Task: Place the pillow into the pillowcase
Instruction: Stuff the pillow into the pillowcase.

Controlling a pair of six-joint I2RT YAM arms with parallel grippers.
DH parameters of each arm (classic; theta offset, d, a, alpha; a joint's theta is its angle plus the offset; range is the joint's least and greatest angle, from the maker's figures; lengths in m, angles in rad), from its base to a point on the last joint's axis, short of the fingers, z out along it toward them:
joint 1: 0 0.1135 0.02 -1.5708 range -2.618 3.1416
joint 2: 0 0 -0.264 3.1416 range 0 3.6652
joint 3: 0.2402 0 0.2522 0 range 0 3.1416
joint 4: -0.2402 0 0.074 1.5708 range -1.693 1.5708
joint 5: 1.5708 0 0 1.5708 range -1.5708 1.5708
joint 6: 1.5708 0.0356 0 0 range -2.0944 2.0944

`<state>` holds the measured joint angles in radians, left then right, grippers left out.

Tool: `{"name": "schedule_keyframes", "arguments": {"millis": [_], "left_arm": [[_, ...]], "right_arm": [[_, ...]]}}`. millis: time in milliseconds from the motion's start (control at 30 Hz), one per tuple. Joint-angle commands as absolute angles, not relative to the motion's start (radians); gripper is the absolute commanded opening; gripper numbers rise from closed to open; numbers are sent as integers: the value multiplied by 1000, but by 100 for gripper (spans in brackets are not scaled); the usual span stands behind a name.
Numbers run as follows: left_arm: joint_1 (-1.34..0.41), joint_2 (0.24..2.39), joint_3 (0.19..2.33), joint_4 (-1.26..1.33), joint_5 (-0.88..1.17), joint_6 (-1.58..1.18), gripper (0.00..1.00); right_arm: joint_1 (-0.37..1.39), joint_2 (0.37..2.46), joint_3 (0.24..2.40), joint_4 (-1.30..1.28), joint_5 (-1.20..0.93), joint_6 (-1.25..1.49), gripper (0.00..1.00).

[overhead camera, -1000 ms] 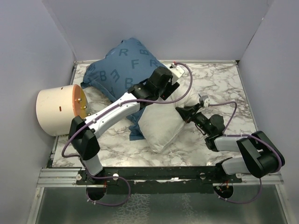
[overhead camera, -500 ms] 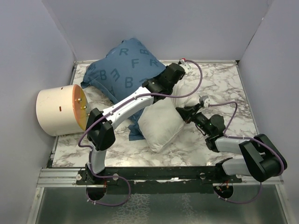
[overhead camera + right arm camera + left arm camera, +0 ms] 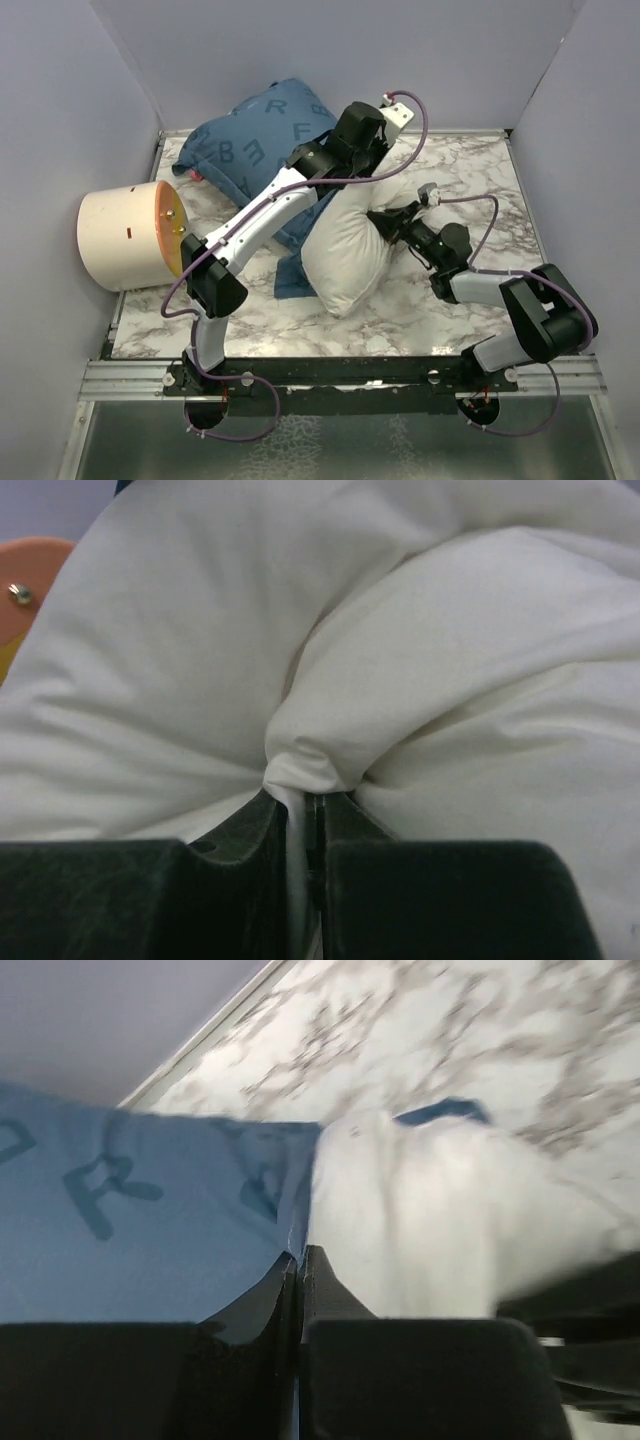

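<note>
The white pillow point(image 3: 345, 258) stands bunched up at the table's middle, its near end on the marble. The blue lettered pillowcase point(image 3: 255, 140) lies heaped at the back left, with one flap point(image 3: 290, 278) trailing under the pillow. My left gripper point(image 3: 345, 165) is at the pillow's far end where blue meets white. In the left wrist view that gripper point(image 3: 300, 1253) is shut, and the pillowcase point(image 3: 130, 1230) edge runs into its tips beside the pillow point(image 3: 430, 1220). My right gripper point(image 3: 386, 222) is shut on a pinch of pillow point(image 3: 400, 660) cloth, seen close in the right wrist view point(image 3: 305, 796).
A cream drum point(image 3: 120, 235) with an orange inside lies on its side at the left edge. Grey walls close the marble table point(image 3: 470, 170) on the left, back and right. The right arm's cable point(image 3: 470, 205) loops over the table's right half.
My left gripper has shut and moved back and up toward the rear wall. The pillowcase heap is still at the back left. The pillow has bunched taller as my right gripper moved up and back.
</note>
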<state>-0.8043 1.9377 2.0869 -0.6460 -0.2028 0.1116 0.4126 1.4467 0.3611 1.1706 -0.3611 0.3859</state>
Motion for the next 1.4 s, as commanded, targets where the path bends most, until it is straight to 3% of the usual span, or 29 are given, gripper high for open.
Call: {"name": "schedule_keyframes", "arguments": {"millis": [0, 167, 267, 433, 533, 667, 867, 1033, 1200, 1300, 1367], "left_arm": [[-973, 1935, 2292, -490, 418, -170, 0], [-1041, 1843, 2204, -290, 527, -329, 0], [-1043, 1737, 2022, -165, 533, -390, 0], [-1038, 1469, 1577, 121, 453, -508, 0], [-1006, 1342, 1394, 82, 341, -478, 0], [-962, 1285, 1217, -24, 274, -422, 0], [-858, 1289, 939, 68, 344, -448, 0], [-748, 1289, 757, 183, 390, -477, 0], [-679, 1284, 680, 214, 435, -475, 0], [-664, 1277, 668, 212, 449, -467, 0], [-659, 1268, 666, 210, 457, -459, 0]], "right_arm": [[434, 1465, 586, 1188, -351, 451, 4], [433, 1407, 714, 1159, -254, 411, 4], [433, 1431, 709, 1114, -258, 389, 4], [432, 1556, 499, 1214, -192, 413, 5], [431, 1605, 397, 1189, -154, 423, 7], [431, 1591, 299, 1210, -292, 426, 14], [431, 1349, 181, 1149, -636, 393, 35], [431, 848, 202, 646, -662, 291, 59], [430, 488, 291, 340, -464, 315, 87], [430, 510, 403, 146, -212, 307, 98], [430, 582, 437, 102, -106, 316, 100]]}}
